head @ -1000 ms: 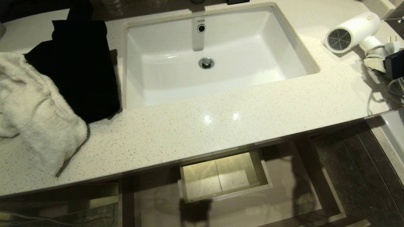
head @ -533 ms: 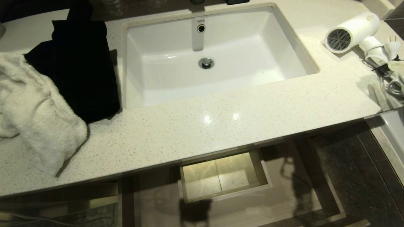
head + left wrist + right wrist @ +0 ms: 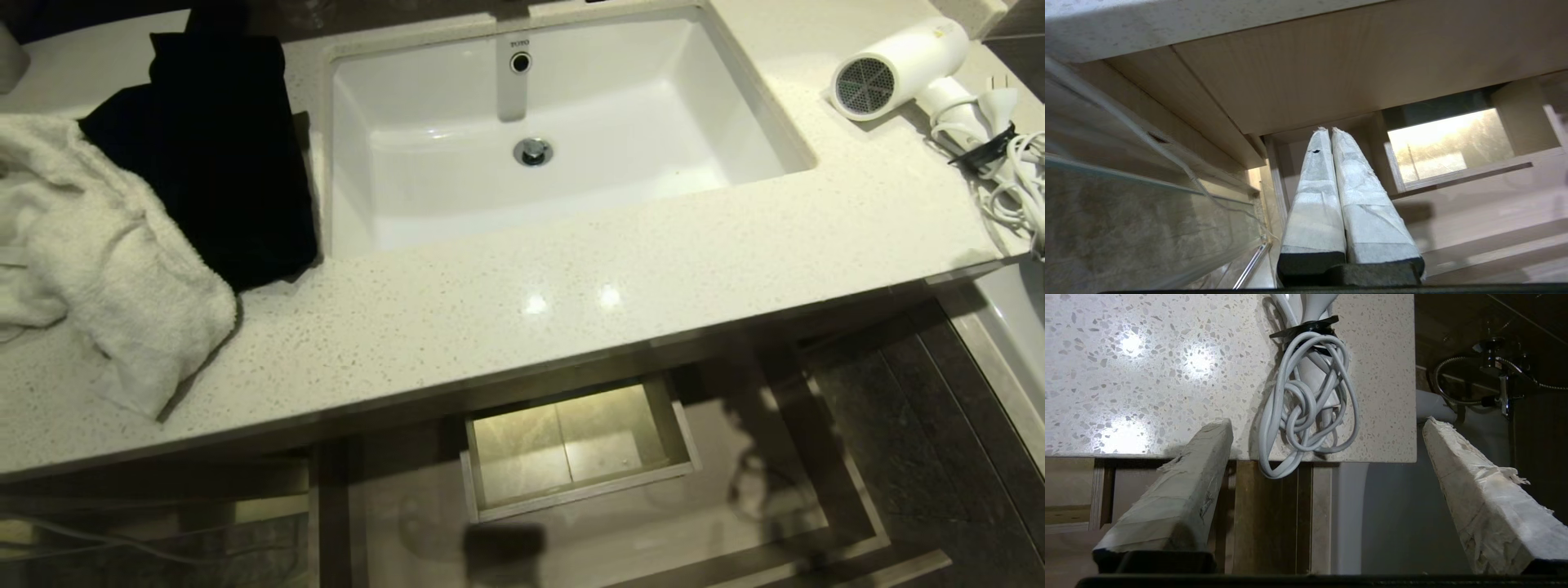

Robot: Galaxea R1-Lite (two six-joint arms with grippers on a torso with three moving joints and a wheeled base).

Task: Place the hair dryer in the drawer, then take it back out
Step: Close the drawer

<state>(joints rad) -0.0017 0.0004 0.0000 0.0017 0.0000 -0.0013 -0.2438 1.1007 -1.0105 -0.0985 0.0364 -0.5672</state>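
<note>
dryer (image 3: pixel 898 69): lying on worktop (image 3: pixel 571 310) right of sink (image 3: pixel 555 131), cord (image 3: pixel 1306 404) bundled at the edge | drawer (image 3: pixel 571 449): pulled out below | right fingers (image 3: pixel 1180 498): spread wide, holding nothing, below the cord | left fingers (image 3: pixel 1314 192): pressed together under worktop

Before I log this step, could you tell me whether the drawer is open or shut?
Open: the drawer is pulled out below the countertop, its inside visible.

white hair dryer (image 3: pixel 902 68), speckled countertop (image 3: pixel 653 269)
</note>
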